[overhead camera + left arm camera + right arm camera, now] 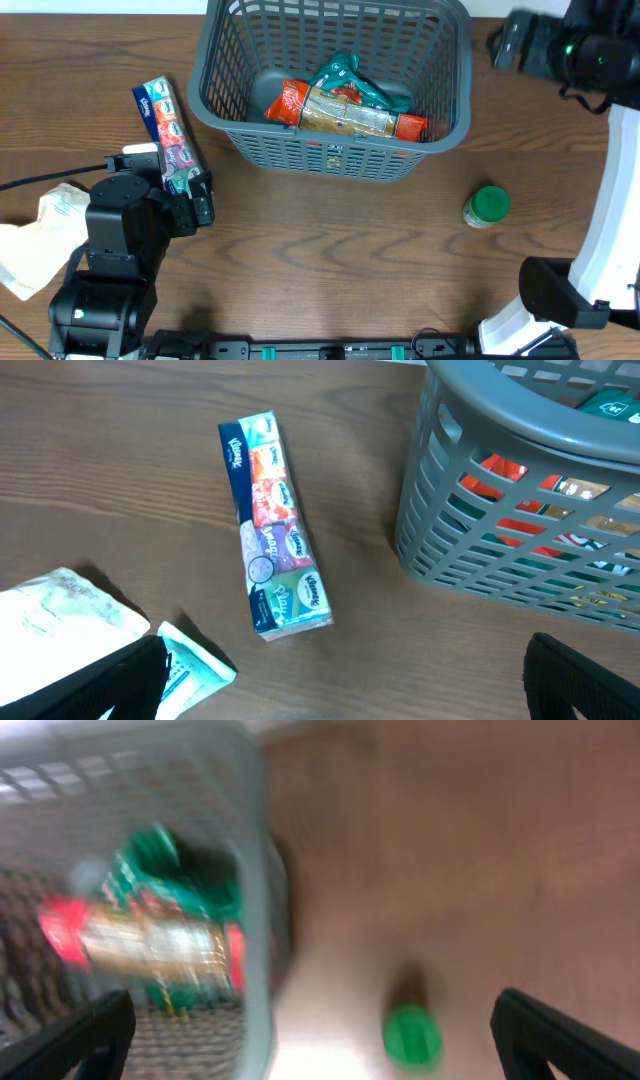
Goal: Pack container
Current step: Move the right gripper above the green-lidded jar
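Note:
The large dark grey basket [330,150] stands at the back middle of the table and holds a red and gold packet [350,112] and a teal packet [345,75]. It also shows in the left wrist view [500,550] and, blurred, in the right wrist view [250,870]. A long tissue multipack [168,130] lies left of the basket, also in the left wrist view [275,525]. My left gripper [340,685] is open and empty, just short of the pack's near end. My right gripper [310,1035] is open and empty, high at the back right.
A green-capped jar [487,206] stands right of the basket, blurred in the right wrist view [412,1036]. A white wipes pouch [45,235] lies at the left edge, also in the left wrist view [60,625].

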Tool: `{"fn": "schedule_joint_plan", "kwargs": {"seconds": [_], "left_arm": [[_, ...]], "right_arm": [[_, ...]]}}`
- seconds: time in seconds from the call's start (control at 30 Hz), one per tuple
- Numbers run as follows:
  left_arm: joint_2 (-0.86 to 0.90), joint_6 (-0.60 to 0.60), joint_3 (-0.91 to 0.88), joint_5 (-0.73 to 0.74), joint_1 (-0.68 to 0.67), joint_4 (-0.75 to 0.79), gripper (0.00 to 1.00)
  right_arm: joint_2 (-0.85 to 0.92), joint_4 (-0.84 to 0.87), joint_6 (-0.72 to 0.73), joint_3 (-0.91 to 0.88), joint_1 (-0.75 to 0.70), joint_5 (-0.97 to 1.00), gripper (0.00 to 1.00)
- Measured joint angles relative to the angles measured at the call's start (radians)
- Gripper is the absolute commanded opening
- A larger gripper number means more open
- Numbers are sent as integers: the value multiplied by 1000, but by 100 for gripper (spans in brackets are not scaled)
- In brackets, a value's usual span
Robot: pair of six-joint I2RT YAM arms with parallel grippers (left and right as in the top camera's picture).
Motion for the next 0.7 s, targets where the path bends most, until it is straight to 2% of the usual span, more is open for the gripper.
{"fn": "schedule_joint_plan", "kwargs": {"seconds": [0.23, 0.3, 0.37, 0.47, 0.5, 0.53, 0.7], "left_arm": [[0, 0, 0, 0, 0, 0, 99], [0, 0, 0, 0, 0, 0, 99], [0, 0, 0, 0, 0, 1, 99], [0, 0, 0, 0, 0, 0, 99], [0, 0, 0, 0, 0, 0, 99], [0, 0, 0, 0, 0, 0, 99], [0, 0, 0, 0, 0, 0, 99]], "right_arm": [[-53, -21, 3, -173, 60, -15, 99], [-89, -24, 5, -239, 98, -15, 92], [-143, -21, 3, -314, 140, -12, 70], [-222, -24, 12, -414, 175, -4, 21], [-247, -24, 13, -445, 183, -3, 9], [-272, -24, 14, -479, 188, -3, 1], [-344, -16, 18, -628, 190, 3, 1]]}}
